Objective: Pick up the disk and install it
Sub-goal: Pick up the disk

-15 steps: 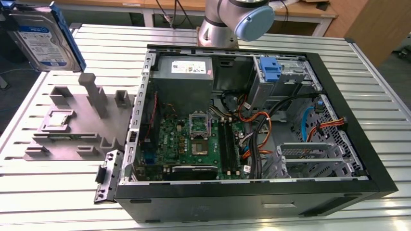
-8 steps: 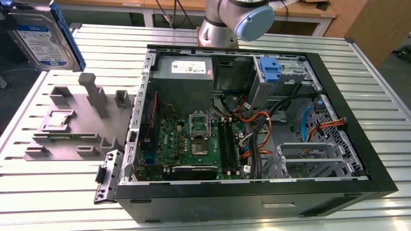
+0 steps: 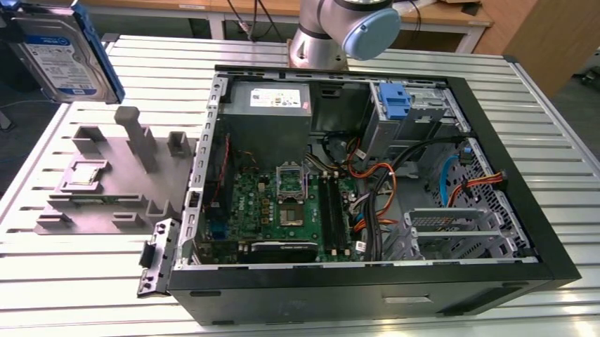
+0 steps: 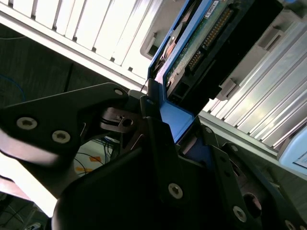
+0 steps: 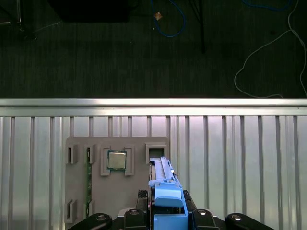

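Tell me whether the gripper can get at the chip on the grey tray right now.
Probably not: the gripper is shut on the disk, so it cannot grip anything else. The chip itself lies uncovered on the tray.

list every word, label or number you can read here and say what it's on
White-and-blue label on the disk: print too small to read.
White sticker on the power supply: print too small to read.
Markings on the motherboard: too small to read.
No text here can be quoted.
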Controlling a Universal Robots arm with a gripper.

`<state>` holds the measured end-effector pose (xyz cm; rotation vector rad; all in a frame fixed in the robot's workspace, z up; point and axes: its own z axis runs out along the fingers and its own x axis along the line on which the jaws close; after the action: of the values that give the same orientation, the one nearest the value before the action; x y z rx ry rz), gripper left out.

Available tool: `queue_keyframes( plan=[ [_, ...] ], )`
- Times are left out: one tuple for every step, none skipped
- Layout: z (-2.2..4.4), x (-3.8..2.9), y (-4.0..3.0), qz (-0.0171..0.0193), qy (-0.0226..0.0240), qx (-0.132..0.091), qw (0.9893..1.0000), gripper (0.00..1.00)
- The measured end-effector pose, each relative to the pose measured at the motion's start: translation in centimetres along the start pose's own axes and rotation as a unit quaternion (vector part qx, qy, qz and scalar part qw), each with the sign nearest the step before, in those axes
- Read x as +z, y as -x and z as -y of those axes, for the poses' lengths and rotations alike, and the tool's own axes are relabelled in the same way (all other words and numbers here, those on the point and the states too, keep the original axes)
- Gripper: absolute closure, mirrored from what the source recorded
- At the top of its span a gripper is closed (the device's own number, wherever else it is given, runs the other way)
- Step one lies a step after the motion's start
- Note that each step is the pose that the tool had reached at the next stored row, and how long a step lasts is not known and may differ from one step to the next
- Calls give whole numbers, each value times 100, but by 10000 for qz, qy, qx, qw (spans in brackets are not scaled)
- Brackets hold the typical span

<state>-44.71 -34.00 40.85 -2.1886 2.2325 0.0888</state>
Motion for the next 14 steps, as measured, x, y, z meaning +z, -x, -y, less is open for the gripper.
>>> queue_keyframes(
  plan=[
    [0, -3, 0, 0, 0, 0, 10000, 63],
    [0, -5, 0, 0, 0, 0, 10000, 63],
    [0, -8, 1, 0, -1, 0, 10000, 63],
    [0, -13, 1, 0, 0, 0, 10000, 63],
    [0, -18, 1, 0, 0, 0, 10000, 63],
    [-1, -22, 1, 0, 0, 0, 10000, 63],
    [-1, -26, 2, 0, -1, 0, 10000, 63],
    [-1, -31, 2, 0, -1, 0, 10000, 63],
    [-1, -36, 2, 0, -1, 0, 10000, 63],
    [-1, -40, 2, 0, -1, 0, 10000, 63],
    [-1, -45, 2, 0, 0, 0, 10000, 63],
    [-1, -48, 3, 1, 0, 0, 10000, 63],
    [-2, -52, 3, 1, 0, 0, 10000, 63],
    [-2, -55, 3, 0, -1, 0, 10000, 63]
  ],
)
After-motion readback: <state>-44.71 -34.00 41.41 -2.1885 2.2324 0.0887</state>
